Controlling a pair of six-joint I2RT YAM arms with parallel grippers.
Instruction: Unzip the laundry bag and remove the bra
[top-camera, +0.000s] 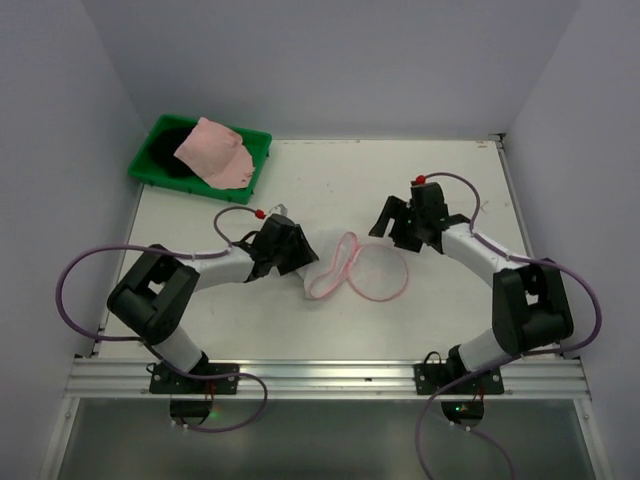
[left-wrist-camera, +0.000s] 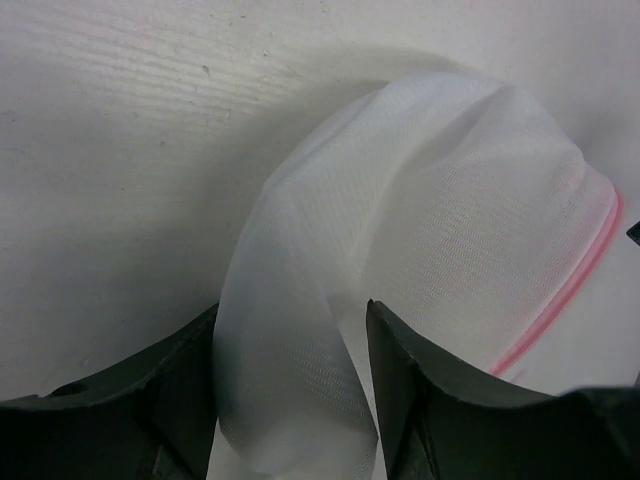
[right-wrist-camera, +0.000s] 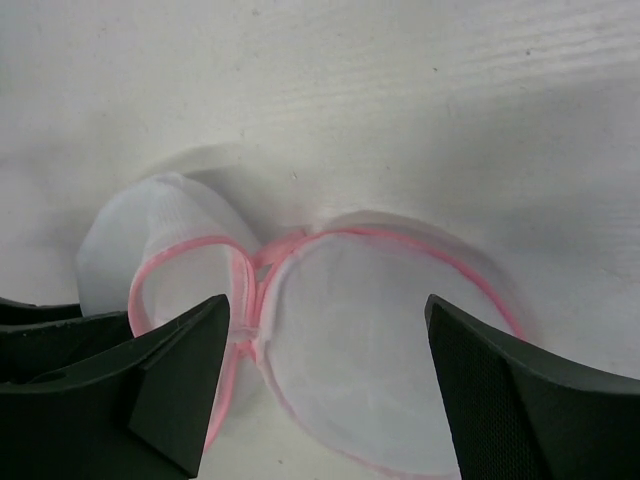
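From above: shows the laundry bag (top-camera: 378, 274) unzipped and spread at mid-frame on the white bench (top-camera: 330, 185), with two pink-rimmed halves side by side, the right one flat and round, the left one narrower. Places the left fingers (top-camera: 306, 260) at the bag's left edge and the right fingers (top-camera: 397, 228) just up and right of it. Puts a green tray (top-camera: 258, 160) at upper left, holding a pink garment (top-camera: 215, 150) laid over something dark (top-camera: 165, 150).

Left wrist: fills centre and right of the frame with the bag's white mesh (left-wrist-camera: 440, 220), with a pink zipper line down the right edge. Shows a fold of that mesh running down between the two dark fingers at the bottom, touching both: closing on the laundry bag.

Right wrist: looks down on both pink rings (right-wrist-camera: 380, 330), meeting near centre frame, with mesh inside each. Shows the fingers spread wide at lower left and lower right, released, grasping nothing, with the bag on the bench beneath.
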